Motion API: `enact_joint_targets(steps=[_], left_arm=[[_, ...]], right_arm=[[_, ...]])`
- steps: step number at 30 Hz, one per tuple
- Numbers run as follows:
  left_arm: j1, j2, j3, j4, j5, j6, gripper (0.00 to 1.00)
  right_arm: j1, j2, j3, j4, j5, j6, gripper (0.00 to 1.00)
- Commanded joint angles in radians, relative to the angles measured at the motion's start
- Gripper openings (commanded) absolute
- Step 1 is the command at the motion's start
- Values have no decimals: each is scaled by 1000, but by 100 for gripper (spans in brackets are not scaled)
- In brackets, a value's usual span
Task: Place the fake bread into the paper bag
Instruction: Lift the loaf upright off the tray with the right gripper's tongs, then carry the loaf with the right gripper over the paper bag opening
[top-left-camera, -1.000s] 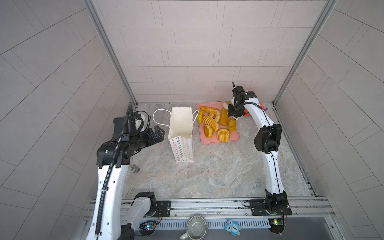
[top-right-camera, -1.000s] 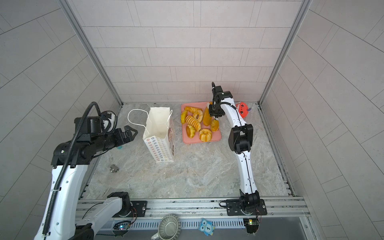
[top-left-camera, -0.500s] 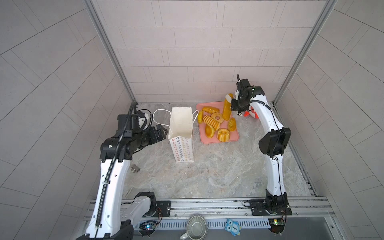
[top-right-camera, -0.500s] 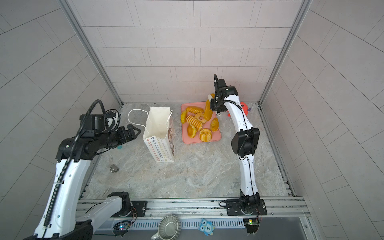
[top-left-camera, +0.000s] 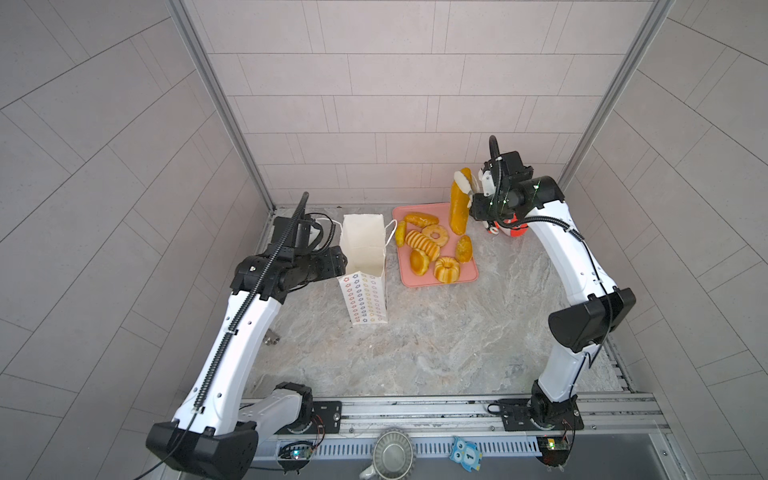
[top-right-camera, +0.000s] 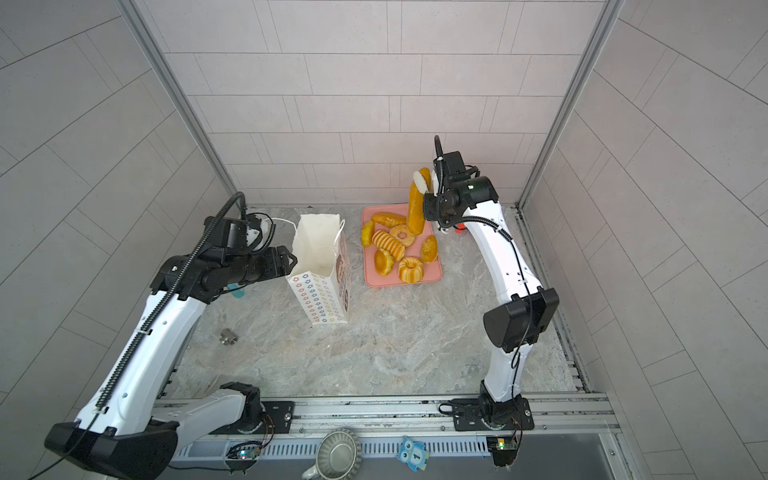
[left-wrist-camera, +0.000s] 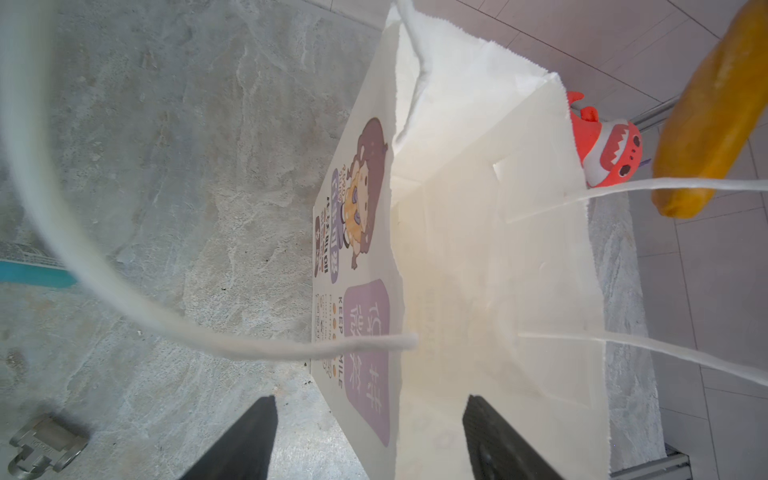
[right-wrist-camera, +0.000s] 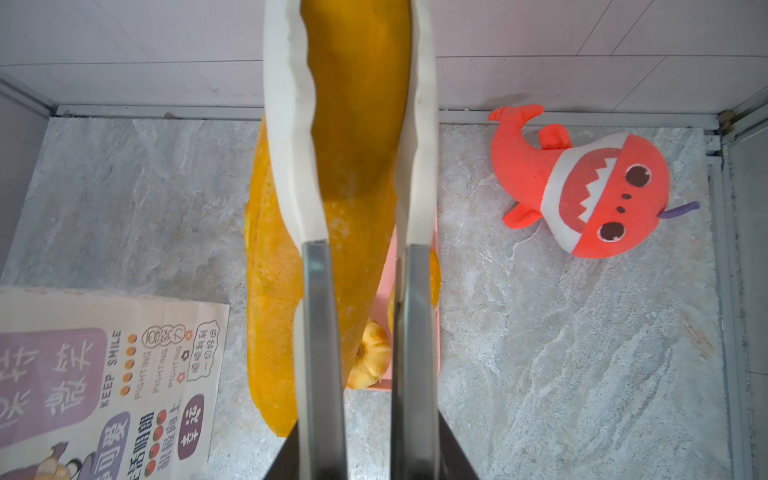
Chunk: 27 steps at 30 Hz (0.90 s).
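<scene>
The white paper bag (top-left-camera: 365, 266) (top-right-camera: 320, 266) stands open at middle left. My left gripper (top-left-camera: 341, 259) (left-wrist-camera: 370, 419) is open at its rim, its dark fingers (left-wrist-camera: 249, 436) on either side of the printed wall of the paper bag (left-wrist-camera: 478, 249). My right gripper (top-left-camera: 468, 185) (right-wrist-camera: 353, 41) is shut on metal tongs that pinch a long golden loaf of fake bread (top-left-camera: 458, 208) (top-right-camera: 415, 208) (right-wrist-camera: 353, 145), which hangs upright above the pink tray (top-left-camera: 465, 278). Several more fake bread pieces (top-left-camera: 422, 245) lie on that tray.
A red plush shark (top-left-camera: 513, 230) (right-wrist-camera: 582, 191) lies by the back right wall behind the right arm. A small metal fitting (top-right-camera: 227, 336) and a teal item (top-right-camera: 237, 293) lie on the table under the left arm. Tiled walls close in three sides.
My right gripper has risen with the long loaf, lifting it off the tray. My left gripper has moved in to the bag's rim and its jaws have narrowed.
</scene>
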Motion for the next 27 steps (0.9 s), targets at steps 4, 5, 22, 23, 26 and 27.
enact_joint_targets(steps=[4, 5, 22, 23, 26, 27], left_arm=[[-9, 13, -29, 50, -44, -2, 62], [-9, 13, -30, 51, -44, -2, 61], [-12, 11, -59, 88, -14, -31, 21], [-13, 11, -60, 88, -13, -32, 20], [-12, 9, -60, 90, -14, -33, 18], [-12, 9, -59, 90, -13, -34, 17]], right_arm=[[50, -202, -151, 180, 7, -36, 34], [55, -223, -167, 191, 2, -36, 34], [144, -440, -321, 407, -175, 8, 34], [153, -450, -327, 427, -186, 11, 34], [201, -467, -339, 476, -198, 18, 34], [220, -471, -343, 493, -200, 19, 34]])
